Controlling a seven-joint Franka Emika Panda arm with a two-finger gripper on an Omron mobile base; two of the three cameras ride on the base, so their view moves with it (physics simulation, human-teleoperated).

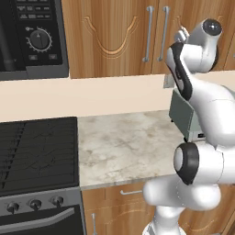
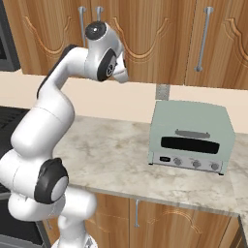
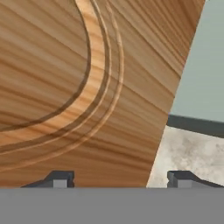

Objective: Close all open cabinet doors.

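Marble table (image 2: 111, 160) carries a pale green toaster oven (image 2: 191, 138), beside a black stove (image 1: 36, 151). Above it hang the cabinet doors (image 2: 145, 38) with silver handles (image 2: 203, 38). Gripper (image 3: 118, 179) is up close to one door (image 3: 74, 96), its jaws spread apart and pinching nothing.

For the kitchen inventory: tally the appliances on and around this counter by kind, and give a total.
Microwave: 1
Stove: 1
Toaster oven: 1
Total: 3
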